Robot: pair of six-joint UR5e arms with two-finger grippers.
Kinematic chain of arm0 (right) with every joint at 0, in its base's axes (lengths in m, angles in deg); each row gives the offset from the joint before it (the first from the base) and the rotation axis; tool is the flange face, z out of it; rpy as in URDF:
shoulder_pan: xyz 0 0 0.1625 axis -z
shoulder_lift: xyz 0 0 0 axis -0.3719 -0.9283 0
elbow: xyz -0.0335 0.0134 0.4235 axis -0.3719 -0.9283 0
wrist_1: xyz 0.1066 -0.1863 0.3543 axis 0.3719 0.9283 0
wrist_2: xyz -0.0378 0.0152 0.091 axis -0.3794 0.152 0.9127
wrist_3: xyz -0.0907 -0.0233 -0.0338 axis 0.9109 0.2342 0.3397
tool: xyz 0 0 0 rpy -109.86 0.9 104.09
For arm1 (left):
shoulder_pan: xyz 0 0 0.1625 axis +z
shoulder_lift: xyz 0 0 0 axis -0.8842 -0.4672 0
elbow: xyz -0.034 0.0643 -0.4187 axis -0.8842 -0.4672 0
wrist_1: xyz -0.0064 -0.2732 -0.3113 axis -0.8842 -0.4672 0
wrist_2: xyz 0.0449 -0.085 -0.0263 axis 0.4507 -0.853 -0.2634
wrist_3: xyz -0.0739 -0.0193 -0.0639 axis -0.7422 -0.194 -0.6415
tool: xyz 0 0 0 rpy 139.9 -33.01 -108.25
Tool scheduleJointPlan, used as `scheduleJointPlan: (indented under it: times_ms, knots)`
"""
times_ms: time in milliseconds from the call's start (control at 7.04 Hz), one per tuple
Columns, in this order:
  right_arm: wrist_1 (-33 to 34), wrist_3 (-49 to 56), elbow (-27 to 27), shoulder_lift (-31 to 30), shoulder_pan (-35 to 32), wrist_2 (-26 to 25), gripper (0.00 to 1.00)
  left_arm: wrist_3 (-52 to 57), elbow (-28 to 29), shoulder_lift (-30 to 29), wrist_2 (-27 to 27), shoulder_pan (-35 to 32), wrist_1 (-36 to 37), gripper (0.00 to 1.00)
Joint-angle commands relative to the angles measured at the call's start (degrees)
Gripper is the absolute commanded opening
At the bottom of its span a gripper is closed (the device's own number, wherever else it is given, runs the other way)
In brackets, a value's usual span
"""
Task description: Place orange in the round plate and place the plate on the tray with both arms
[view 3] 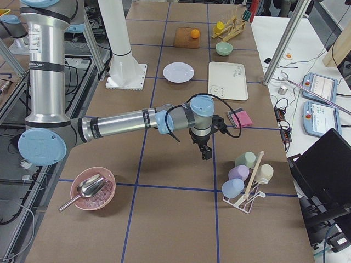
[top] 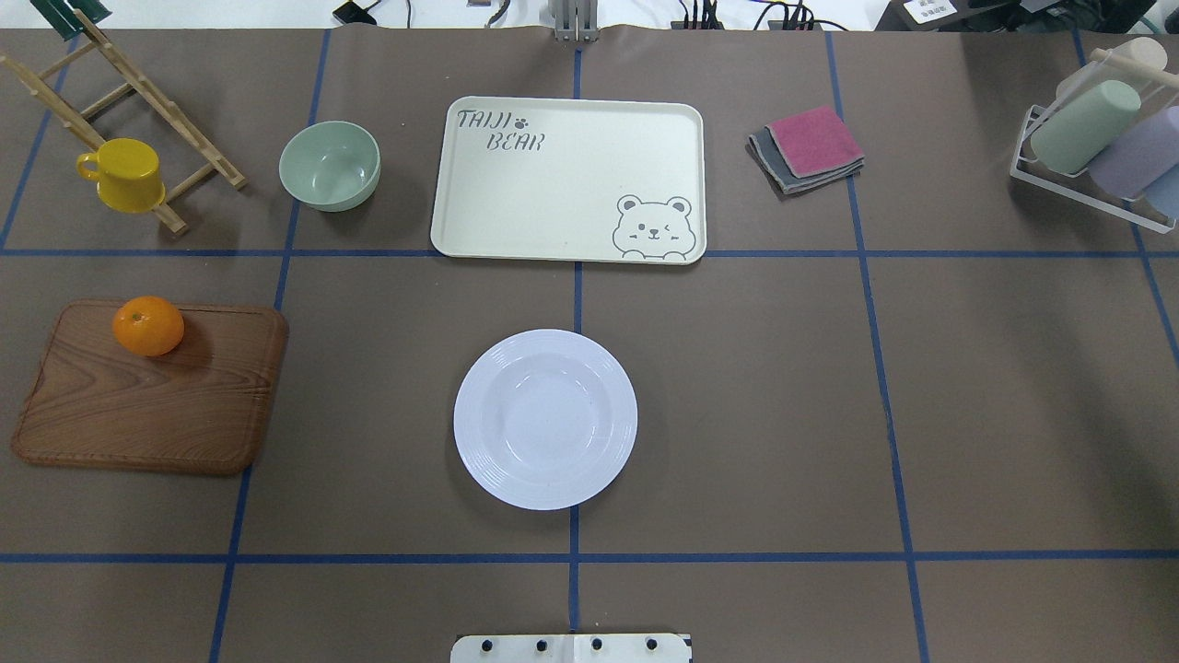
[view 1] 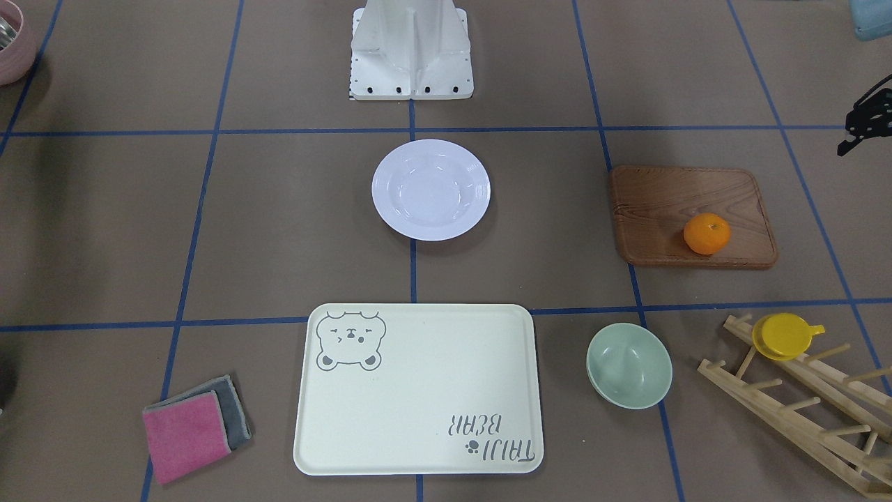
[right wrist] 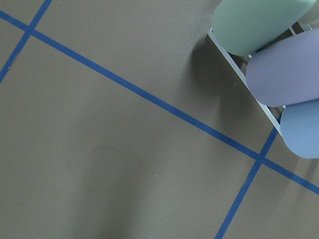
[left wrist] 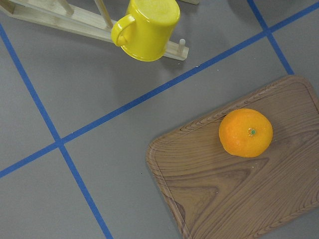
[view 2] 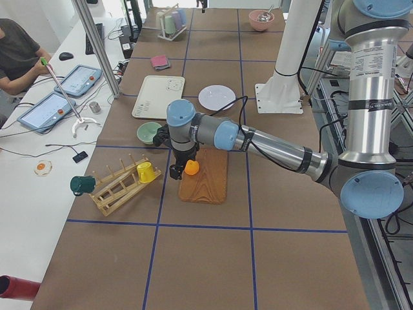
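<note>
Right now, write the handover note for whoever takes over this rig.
Left gripper: above the wooden board, near the orange; open.
Right gripper: over bare table by the cup rack; open.
Orange sits on the board. Round plate empty, mid-table. Tray empty.
Done: nothing.
Left: orange into plate, then plate onto tray with both arms.

a long counter (top: 755,387) is covered in dull brown sheeting, marked off into large squares by blue tape lines (top: 921,252). slanted aluminium posts (view 2: 97,45) rise along one long edge. beside that edge runs a white desk (view 2: 39,213) carrying two tablets (view 2: 45,111), with a person (view 2: 16,55) seated at it. the light is even and the shadows faint.
</note>
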Motion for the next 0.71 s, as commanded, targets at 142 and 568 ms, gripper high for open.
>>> scheduleJointPlan:
  times_ms: [142, 568]
  knots:
    - [-0.12, 0.00, 0.31, 0.05, 0.00, 0.17, 1.00, 0.00, -0.25, 0.05, -0.09, 0.00, -0.21, 0.99]
    - [-0.47, 0.00, 0.48, 0.14, 0.00, 1.22, 1.00, 0.18, -1.57, -0.04, -0.09, 0.09, -0.39, 0.99]
